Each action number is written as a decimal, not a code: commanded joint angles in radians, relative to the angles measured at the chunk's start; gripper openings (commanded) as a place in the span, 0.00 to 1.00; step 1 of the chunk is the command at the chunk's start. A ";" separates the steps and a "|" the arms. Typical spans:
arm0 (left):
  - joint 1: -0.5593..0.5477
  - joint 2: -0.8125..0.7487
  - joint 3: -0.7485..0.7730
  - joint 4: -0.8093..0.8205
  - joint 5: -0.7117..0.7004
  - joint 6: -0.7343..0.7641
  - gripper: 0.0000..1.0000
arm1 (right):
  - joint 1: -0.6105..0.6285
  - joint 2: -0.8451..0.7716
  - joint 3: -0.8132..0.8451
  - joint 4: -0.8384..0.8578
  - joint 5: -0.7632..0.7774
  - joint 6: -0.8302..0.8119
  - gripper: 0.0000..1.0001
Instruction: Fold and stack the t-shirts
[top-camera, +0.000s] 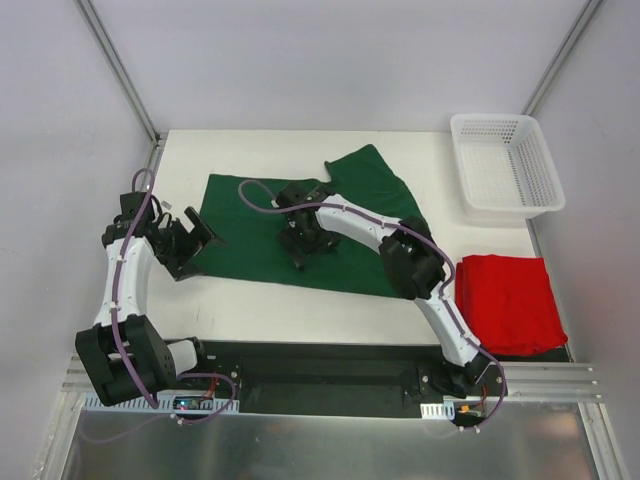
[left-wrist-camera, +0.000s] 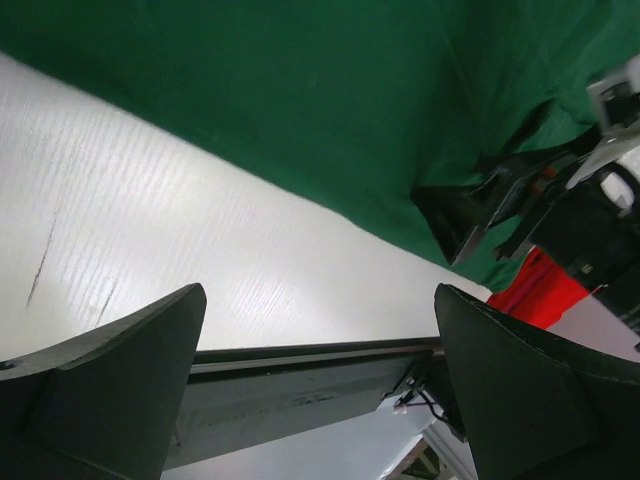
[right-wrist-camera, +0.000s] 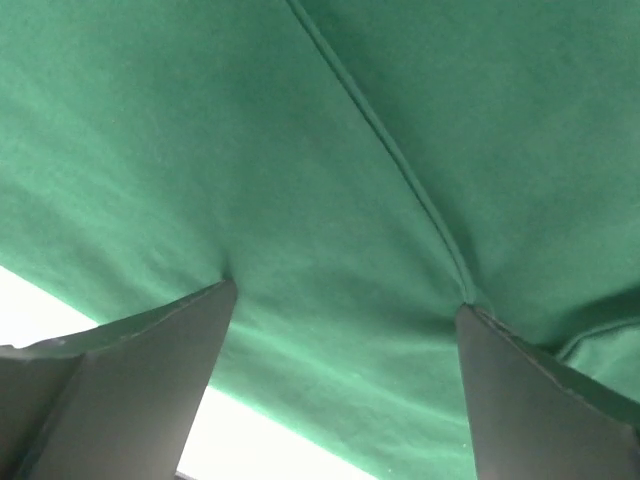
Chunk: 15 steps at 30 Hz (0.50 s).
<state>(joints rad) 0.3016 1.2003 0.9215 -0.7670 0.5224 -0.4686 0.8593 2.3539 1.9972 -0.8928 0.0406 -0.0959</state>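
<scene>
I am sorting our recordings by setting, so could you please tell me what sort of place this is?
Most likely a robotics lab test cell: a white table enclosed by plain grey walls on aluminium frame struts, with a green t-shirt, a folded red t-shirt and a white plastic mesh basket.

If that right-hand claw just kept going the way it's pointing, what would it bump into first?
The green shirt. The right gripper points down at it, open, and its fingertips seem to dent the cloth, so going further would likely just press the shirt against the table underneath.
</scene>
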 joint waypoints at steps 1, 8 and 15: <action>-0.004 -0.004 0.071 0.005 0.022 -0.015 0.99 | 0.047 -0.005 -0.156 -0.103 -0.011 -0.010 0.96; -0.002 0.048 0.151 0.015 -0.002 -0.010 0.99 | 0.135 -0.129 -0.322 -0.100 -0.085 -0.005 0.96; -0.002 0.094 0.192 0.040 0.007 -0.031 0.99 | 0.228 -0.194 -0.339 -0.100 -0.139 0.058 0.96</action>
<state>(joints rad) 0.3016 1.2823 1.0630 -0.7425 0.5201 -0.4808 1.0382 2.1761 1.6817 -0.9470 0.0120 -0.0933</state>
